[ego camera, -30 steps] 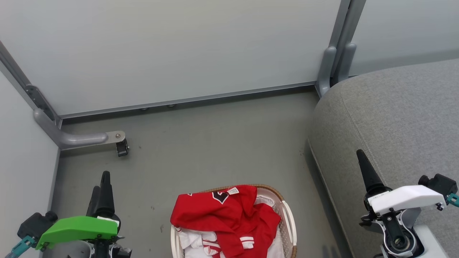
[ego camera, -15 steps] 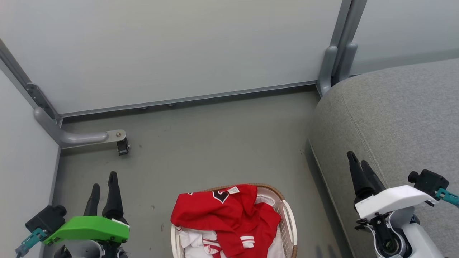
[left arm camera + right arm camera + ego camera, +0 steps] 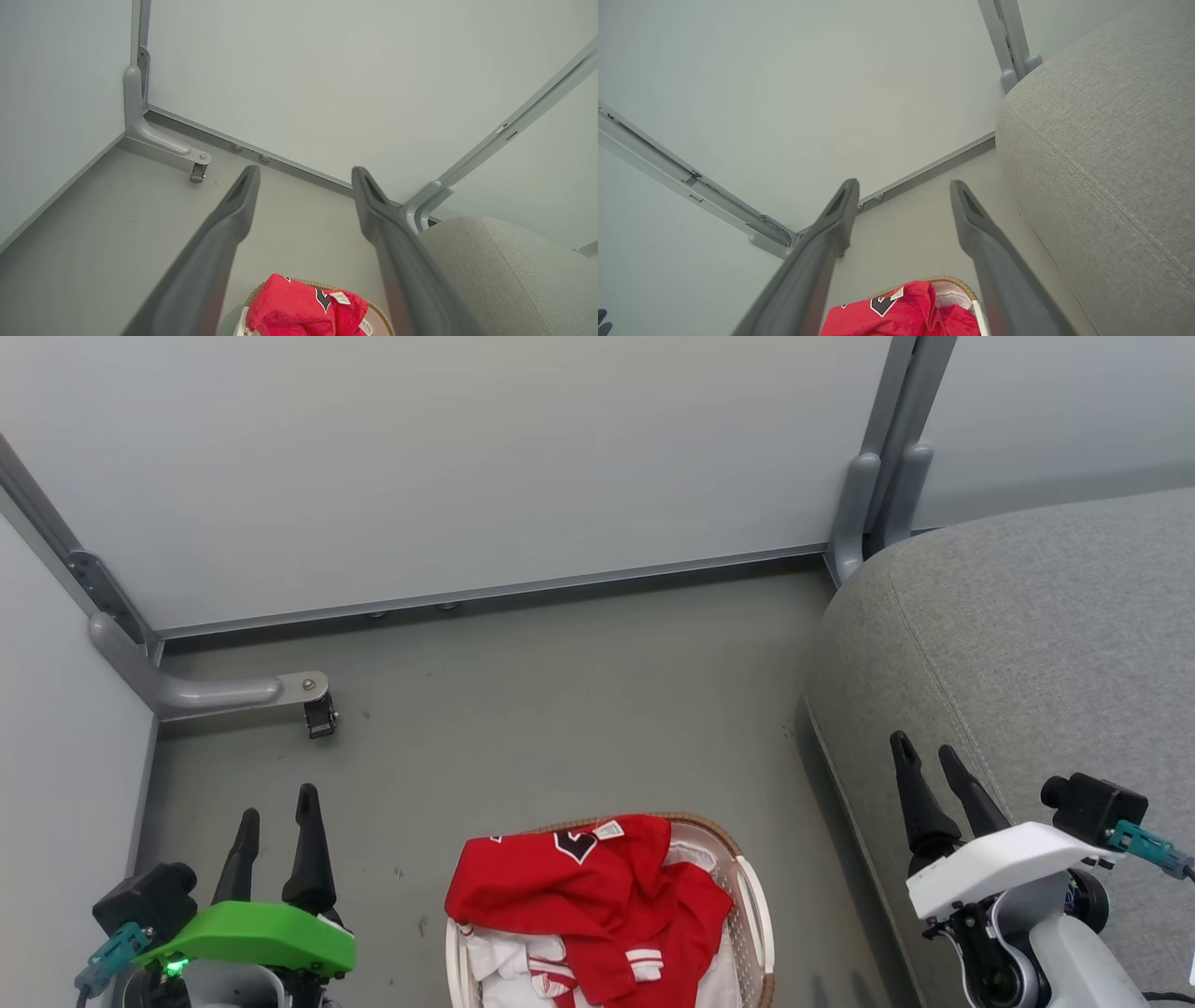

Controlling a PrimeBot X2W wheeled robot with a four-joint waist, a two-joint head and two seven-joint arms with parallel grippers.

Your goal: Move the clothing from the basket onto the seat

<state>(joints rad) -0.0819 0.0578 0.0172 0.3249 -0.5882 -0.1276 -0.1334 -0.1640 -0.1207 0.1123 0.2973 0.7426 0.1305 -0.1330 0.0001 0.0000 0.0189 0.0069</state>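
Note:
Red clothing [image 3: 588, 896] with white trim and a small white label lies heaped in the white basket [image 3: 754, 905] with a brown woven rim, at the bottom centre of the head view. The same clothing [image 3: 299, 310] [image 3: 896, 317] shows low in both wrist views. The grey seat [image 3: 1036, 644] [image 3: 1101, 149] [image 3: 495, 270] fills the right side. My left gripper [image 3: 277, 800] [image 3: 303, 175] is open and empty, left of the basket above the floor. My right gripper [image 3: 926, 751] [image 3: 903, 186] is open and empty, over the seat's front edge, right of the basket.
Pale partition walls [image 3: 448, 457] close off the back and left. A grey metal foot with a small caster [image 3: 319, 717] juts from the left corner. A grey post [image 3: 873, 485] stands by the seat's far corner. Grey floor [image 3: 560, 709] lies between basket and wall.
Both grippers have turned so that their two spread fingers now show side by side. The left one slid slightly right, the right one slightly left. The basket and clothing stayed put.

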